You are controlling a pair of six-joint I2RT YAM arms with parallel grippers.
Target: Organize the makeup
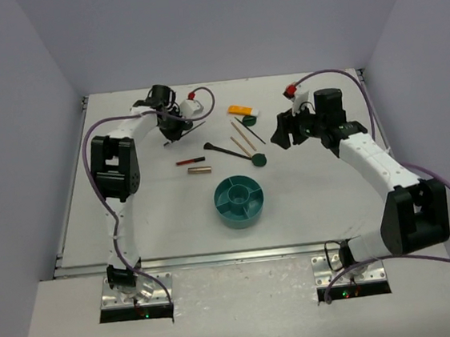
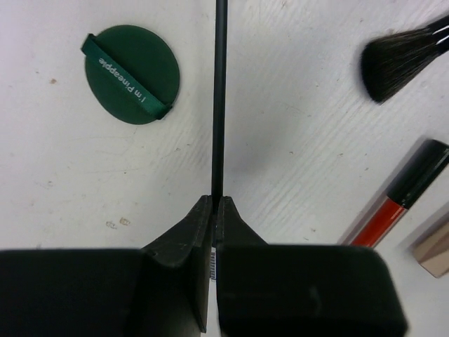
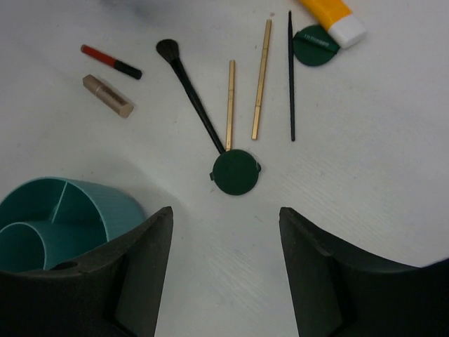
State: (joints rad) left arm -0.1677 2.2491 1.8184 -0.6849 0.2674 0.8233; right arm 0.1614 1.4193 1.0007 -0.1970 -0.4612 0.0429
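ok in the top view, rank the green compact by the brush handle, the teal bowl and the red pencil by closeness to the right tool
1. Green compact, nearest, just in front of the right tool.
2. Teal bowl, farther, toward the arm bases.
3. Red pencil, farthest, beside the gold tube.

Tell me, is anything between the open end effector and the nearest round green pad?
Nothing visible. Only bare table lies between the right end effector and the green pad, which sits just ahead of it, at the tip of the brush handle.
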